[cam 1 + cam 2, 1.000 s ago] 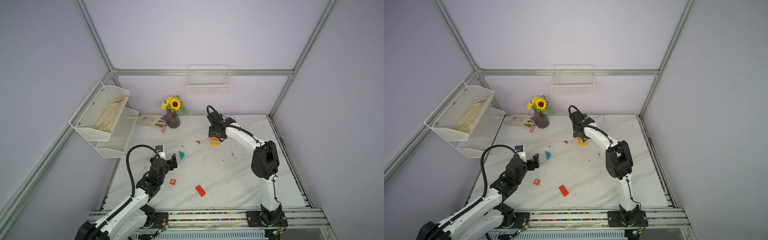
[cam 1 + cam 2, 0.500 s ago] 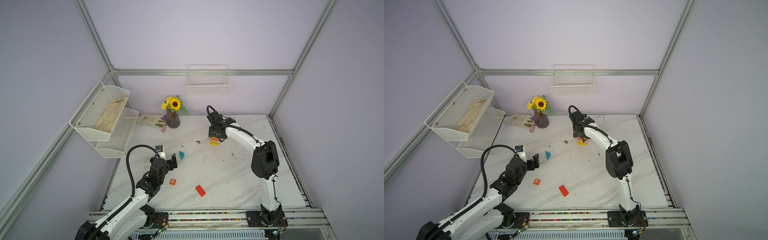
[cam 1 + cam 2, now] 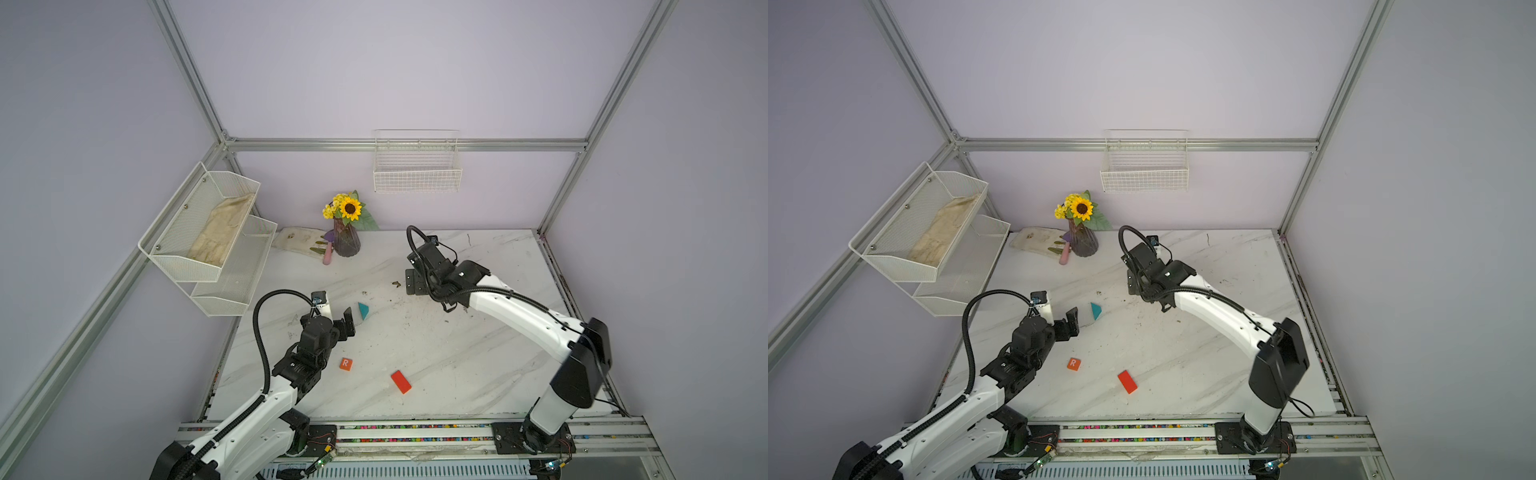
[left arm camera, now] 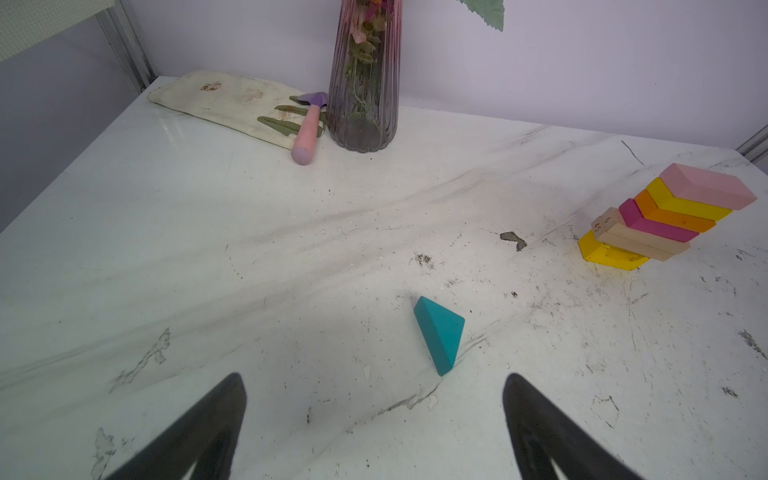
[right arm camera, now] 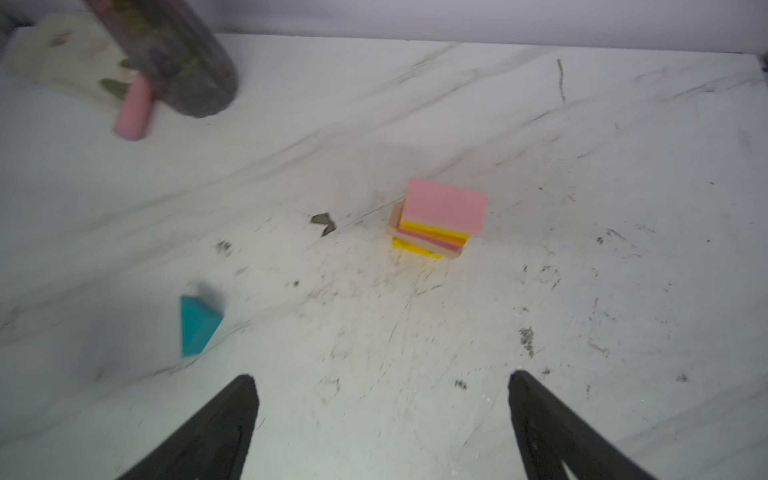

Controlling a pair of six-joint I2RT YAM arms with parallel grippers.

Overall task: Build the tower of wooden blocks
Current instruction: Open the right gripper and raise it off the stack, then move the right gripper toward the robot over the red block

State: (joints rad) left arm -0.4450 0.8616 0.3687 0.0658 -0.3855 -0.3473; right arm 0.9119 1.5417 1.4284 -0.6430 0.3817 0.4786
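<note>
Marbled white tabletop (image 4: 208, 249): just ahead of the wide, empty left gripper (image 4: 374, 376) lies a teal triangular wooden block (image 4: 440, 332), likely light and rigid; pinch its flat faces. Equally wide, the right gripper (image 5: 382, 374) faces the staggered tower of coloured wooden slabs (image 5: 440, 216).

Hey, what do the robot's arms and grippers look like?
The left arm and right arm have white links with black joints. A black cable loops at each wrist. The left gripper and right gripper have black tapered fingers.

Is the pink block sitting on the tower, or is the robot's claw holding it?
On the tower. The pink block lies topmost there, and the right gripper stands open, holding nothing.
</note>
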